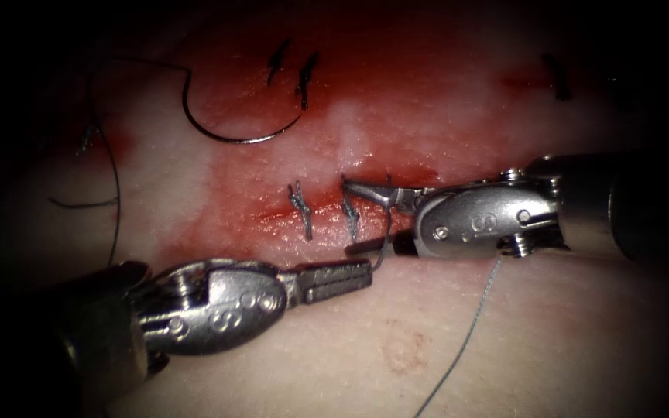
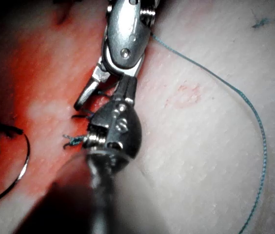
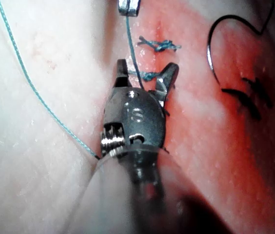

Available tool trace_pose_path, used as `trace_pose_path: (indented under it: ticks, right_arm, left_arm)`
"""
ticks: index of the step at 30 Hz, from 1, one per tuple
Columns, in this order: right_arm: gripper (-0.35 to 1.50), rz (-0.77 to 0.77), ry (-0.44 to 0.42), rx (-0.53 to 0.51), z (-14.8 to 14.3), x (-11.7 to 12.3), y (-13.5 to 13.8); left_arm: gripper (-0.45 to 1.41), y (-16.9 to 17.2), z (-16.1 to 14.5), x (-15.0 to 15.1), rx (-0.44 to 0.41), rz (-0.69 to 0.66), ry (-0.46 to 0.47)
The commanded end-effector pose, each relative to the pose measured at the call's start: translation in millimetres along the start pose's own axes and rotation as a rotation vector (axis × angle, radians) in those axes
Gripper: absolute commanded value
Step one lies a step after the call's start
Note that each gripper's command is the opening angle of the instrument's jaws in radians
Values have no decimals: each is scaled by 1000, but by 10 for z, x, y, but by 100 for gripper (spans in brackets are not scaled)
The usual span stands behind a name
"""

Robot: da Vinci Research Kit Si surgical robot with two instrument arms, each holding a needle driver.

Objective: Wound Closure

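The needle (image 1: 230, 116) lies free on the tissue (image 1: 505, 333), well up and to the left of the cut (image 1: 327, 220), with its curve opening upward and neither tool near it; no part of it can be seen entering the tissue, and it appears again in the left wrist view (image 2: 15, 183) and the right wrist view (image 3: 218, 46). A dark strand of thread (image 1: 114, 197) trails from its left end down the left of the tissue. Two finished knots sit on the cut, the left knot (image 1: 301, 209) and the right knot (image 1: 350, 217), with red fluid (image 1: 396, 85) spread around and above them. The right gripper (image 1: 359, 217) comes in from the right and stands wide at the right knot: one jaw reaches above the cut, the other below it, and a short dark strand (image 1: 385, 232) runs between them; whether the jaws touch that strand cannot be told. In the right wrist view the same gripper (image 3: 145, 73) spreads around the teal knot, holding nothing that can be seen. The left gripper (image 1: 334, 280) lies below the cut, just beside the right tool's lower jaw, its jaws pressed together and pointing right; the strand's lower end curls at their tip, and whether it is caught there cannot be told. A pale length of thread (image 1: 466, 333) runs from under the right tool's wrist down across the lower tissue.
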Motion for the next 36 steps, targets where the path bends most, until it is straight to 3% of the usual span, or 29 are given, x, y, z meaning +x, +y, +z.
trace_pose_path:
  ticks: [1, 18, 20, 21, 22, 23, 25, 28, 29, 30, 31, 33, 34, 35, 36]
  right_arm:
    - [143, 1, 3, -5, 14, -1, -7]
    - [137, -4, 17, -14, 23, 2, -9]
    - [84, 9, 28, 6, 21, 3, -12]
    - [84, 9, 28, 6, 21, 3, -12]
    - [19, 6, 27, 29, 21, 2, -14]
    - [-35, -1, -26, 38, 21, -1, -16]
    - [-35, -17, -59, -9, 22, -4, -18]
    - [-35, -42, -63, 28, 27, -10, -22]
    - [-18, -30, -57, 34, 25, -10, -21]
    - [32, -17, -57, 37, 23, -9, -20]
    - [115, 0, -59, 35, 15, -5, -18]
    - [140, 8, -70, 6, 1, 2, -14]
    - [140, 8, -70, 6, 1, 2, -14]
    - [148, 29, -78, -31, -25, 13, -5]
    - [148, 36, -77, -37, -34, 17, -1]
  left_arm:
    - [-45, 1, 9, -2, 2, 0, 0]
    - [-45, 7, 14, 4, -4, -2, 9]
    - [-45, 7, 13, 4, -4, -2, 9]
    - [-45, 7, 13, 4, -4, -2, 9]
    - [-45, 8, 13, 4, -6, -2, 11]
    - [-45, 8, 13, 4, -6, -2, 11]
    - [-45, 8, 13, 4, -6, -2, 11]
    - [-45, 9, 13, 5, -5, 4, 10]
    - [-45, 10, 12, 6, -9, 10, 13]
    - [-45, 10, 11, 6, -10, 9, 13]
    - [-45, 9, 6, 7, -15, 8, 16]
    - [-45, 7, -1, 8, -23, 12, 19]
    - [-45, 7, -1, 8, -23, 12, 19]
    - [-45, -3, -19, 8, -26, 18, 9]
    - [-45, -8, -29, 6, -15, 15, -5]
